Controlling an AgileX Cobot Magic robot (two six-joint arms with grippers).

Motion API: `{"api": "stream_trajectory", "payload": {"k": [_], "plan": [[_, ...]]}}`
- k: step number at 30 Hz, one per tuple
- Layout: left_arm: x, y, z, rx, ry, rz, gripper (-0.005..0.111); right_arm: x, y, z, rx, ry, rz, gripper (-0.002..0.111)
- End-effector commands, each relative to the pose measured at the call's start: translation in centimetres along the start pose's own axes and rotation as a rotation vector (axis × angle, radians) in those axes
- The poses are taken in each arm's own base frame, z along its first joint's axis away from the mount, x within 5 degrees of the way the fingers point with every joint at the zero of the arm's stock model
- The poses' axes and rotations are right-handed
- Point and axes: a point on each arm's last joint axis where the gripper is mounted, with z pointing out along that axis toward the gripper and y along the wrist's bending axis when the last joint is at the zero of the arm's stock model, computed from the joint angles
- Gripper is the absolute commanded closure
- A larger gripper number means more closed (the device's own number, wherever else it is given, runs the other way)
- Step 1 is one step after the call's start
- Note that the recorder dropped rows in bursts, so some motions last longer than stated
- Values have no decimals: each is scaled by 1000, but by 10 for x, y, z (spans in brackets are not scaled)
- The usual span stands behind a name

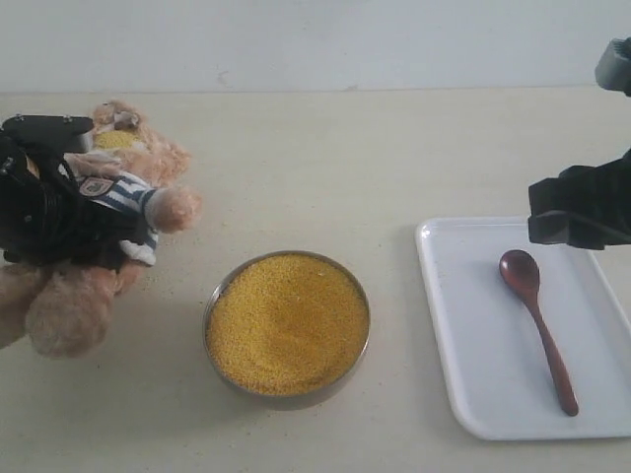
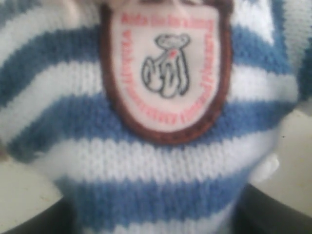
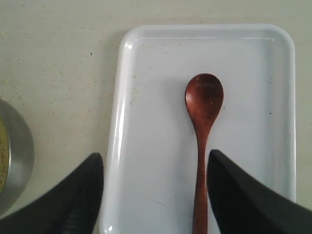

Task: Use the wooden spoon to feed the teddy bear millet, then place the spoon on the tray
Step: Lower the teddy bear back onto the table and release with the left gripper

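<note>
The teddy bear (image 1: pixel 128 195) lies at the left of the table, and some yellow millet (image 1: pixel 116 140) shows in its hollowed face. My left gripper (image 1: pixel 54 212) is shut on the bear's body. Its wrist view is filled by the striped shirt (image 2: pixel 161 161) and chest badge (image 2: pixel 165 68). More millet (image 1: pixel 286 320) fills the round metal bowl (image 1: pixel 212 307) in the middle. The wooden spoon (image 1: pixel 537 315) lies flat on the white tray (image 1: pixel 473 335) at the right. My right gripper (image 3: pixel 155 155) hangs open above the tray (image 3: pixel 151 97), and the spoon (image 3: pixel 204 102) lies free below the fingers.
The beige table (image 1: pixel 325 168) runs back to a pale wall. The metal bowl's rim (image 3: pixel 22 156) shows at the edge of the right wrist view, a short gap from the tray. The tray sits on the table's right side.
</note>
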Motion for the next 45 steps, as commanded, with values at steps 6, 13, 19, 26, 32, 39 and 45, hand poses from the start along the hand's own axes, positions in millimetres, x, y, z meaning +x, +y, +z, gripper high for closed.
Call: {"api": "stream_trajectory", "payload": {"k": [6,13,19,26,32,39,45], "plan": [[-3,-3,17,19,17,-45,61,0,0,1,-17,-26,1,50],[-3,-4,16,20,20,-49,25,0,0,1,-20,-24,4,50],[-2,-3,13,19,28,-48,17,0,0,1,-20,-22,4,50],[-6,-3,-11,29,-54,-38,17,0,0,1,-20,-20,2,50],[-13,-3,-42,29,-132,-18,17,1,0,1,-20,-16,-5,50],[-26,0,-89,-4,-214,13,29,1,0,1,-20,-14,-7,59],[-21,3,-118,-12,-293,18,90,1,0,0,-20,-13,-14,108]]}}
